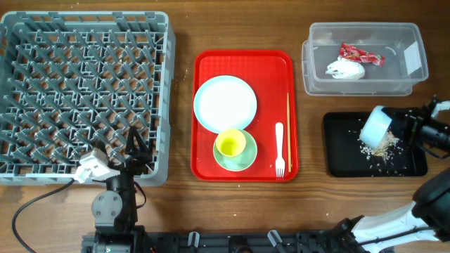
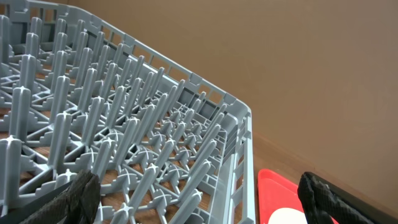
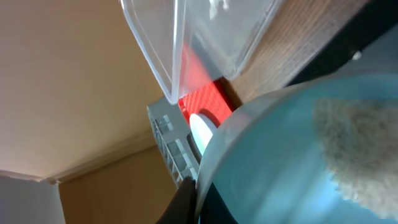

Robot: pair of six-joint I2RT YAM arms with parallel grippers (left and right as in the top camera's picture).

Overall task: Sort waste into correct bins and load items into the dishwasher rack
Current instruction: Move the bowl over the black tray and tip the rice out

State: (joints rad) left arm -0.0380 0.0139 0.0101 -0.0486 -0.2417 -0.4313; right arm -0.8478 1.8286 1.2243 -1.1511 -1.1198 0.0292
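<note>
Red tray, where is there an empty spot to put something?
The red tray is bare along its top edge above the plate, and between plate and chopsticks. Crowded lower down: cup on saucer, fork beside them.

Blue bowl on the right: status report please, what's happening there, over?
Right pincer shut on pale blue bowl, tipped over black tray, crumbs lying there. Left pincer open at rack edge. Nothing in the way.

Flat red rectangular plastic serving tray (image 1: 271, 70), rounded corners, raised rim: lies flat at the centre of the brown wood-grain table (image 1: 239, 28), long sides running front to back. Plain tan wall (image 2: 298, 56) stands behind the table.
</note>
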